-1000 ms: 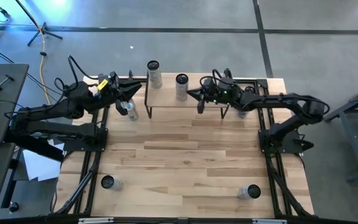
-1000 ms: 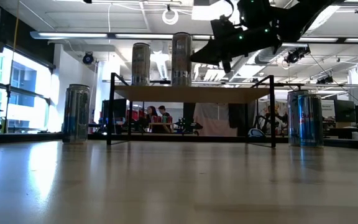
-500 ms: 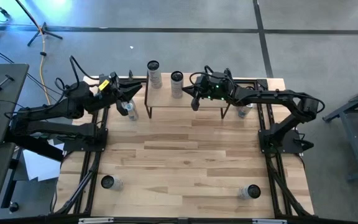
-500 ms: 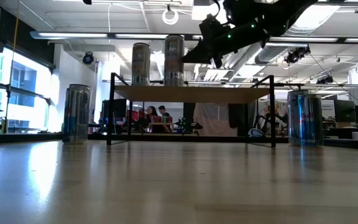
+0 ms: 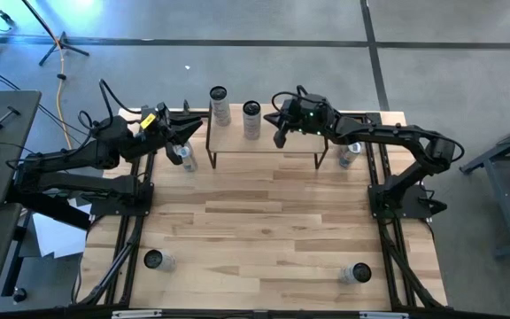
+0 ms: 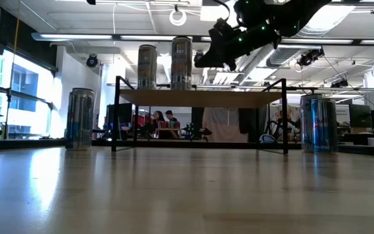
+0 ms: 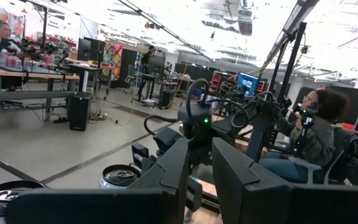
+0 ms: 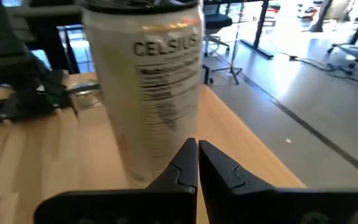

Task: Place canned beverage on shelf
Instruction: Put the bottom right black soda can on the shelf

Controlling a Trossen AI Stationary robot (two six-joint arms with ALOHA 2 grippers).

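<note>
We see two cans (image 5: pixel 251 120) upright on shelf (image 5: pixel 299 144), left end; shelf at table's far edge, centre.

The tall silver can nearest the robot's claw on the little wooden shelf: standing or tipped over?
Standing: the tall silver can is upright on the light-wood shelf.

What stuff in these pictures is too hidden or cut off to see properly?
- Low view: the right gripper shows, but the picture's top edge cuts off its arm.
- Right wrist view: the Celsius can is cut off at the top, so its lid is only partly seen.
- Left wrist view: the left gripper fills the foreground, hiding most of the can behind it.
- High view: the labels on the shelf cans are too small to read.
</note>
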